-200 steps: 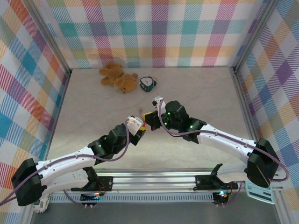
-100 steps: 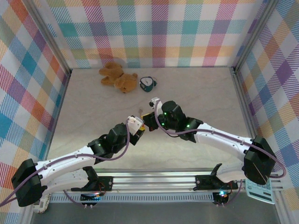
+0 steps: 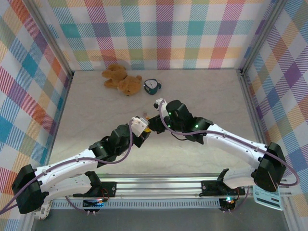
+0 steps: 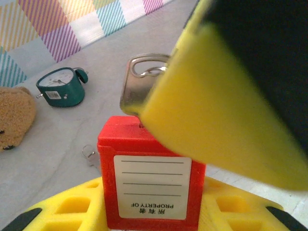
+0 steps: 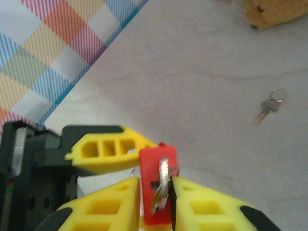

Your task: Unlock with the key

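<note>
A red padlock [image 4: 151,173] with a white label sits upright between the yellow fingers of my left gripper [image 4: 151,192], which is shut on its body. The key [image 5: 162,185], slim and silvery, is stuck in the keyhole on the padlock's end face [image 5: 153,161]; its head [image 4: 134,91] and ring stick out above the lock. My right gripper [image 5: 156,183] straddles the key's head with its jaws slightly apart: the right pad touches the key and a gap shows on the left. Both grippers meet mid-table [image 3: 150,126].
A second small key on a ring [image 5: 269,108] lies loose on the pale tabletop beyond the grippers. A brown teddy bear [image 3: 121,79] and a teal alarm clock [image 3: 152,86] sit near the back. Checked walls close in three sides.
My right gripper's jaws have come apart from the key's head. The right wrist has shifted a little towards the back left, and the left gripper has followed with the padlock.
</note>
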Controlling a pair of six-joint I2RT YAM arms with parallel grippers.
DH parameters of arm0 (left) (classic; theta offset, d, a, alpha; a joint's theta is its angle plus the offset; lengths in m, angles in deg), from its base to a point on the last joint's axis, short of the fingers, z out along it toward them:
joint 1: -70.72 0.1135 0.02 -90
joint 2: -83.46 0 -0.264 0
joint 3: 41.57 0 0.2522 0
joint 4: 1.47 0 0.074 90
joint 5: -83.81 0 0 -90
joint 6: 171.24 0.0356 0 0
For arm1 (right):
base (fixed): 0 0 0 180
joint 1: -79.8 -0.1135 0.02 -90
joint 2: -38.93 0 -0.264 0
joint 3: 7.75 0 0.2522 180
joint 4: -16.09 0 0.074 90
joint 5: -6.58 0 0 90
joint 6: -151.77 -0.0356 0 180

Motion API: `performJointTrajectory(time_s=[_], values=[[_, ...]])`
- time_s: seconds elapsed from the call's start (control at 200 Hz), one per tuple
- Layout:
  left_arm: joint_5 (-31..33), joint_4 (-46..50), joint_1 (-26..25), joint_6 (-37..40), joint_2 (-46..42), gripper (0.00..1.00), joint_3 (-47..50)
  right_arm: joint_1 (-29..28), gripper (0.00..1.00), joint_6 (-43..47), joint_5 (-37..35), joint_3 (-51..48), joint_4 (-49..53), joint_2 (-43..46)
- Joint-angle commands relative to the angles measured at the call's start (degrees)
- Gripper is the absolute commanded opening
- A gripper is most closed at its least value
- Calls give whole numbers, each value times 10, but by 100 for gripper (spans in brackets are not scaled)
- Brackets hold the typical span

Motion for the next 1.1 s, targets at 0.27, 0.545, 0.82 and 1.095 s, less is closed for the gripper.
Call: performJointTrajectory(time_s=[0.27,0.545,0.82,1.095], values=[[-1,-45,4,-30,-8,26,3,19,41,29,-12,78,107,52],[-6,-41,4,-26,-10,26,0,37,46,31,-22,88,107,43],[-10,-38,4,-25,-8,26,-8,44,46,32,-3,115,96,-27],[-4,-38,3,-11,-19,26,-11,44,34,18,3,66,83,-20]])
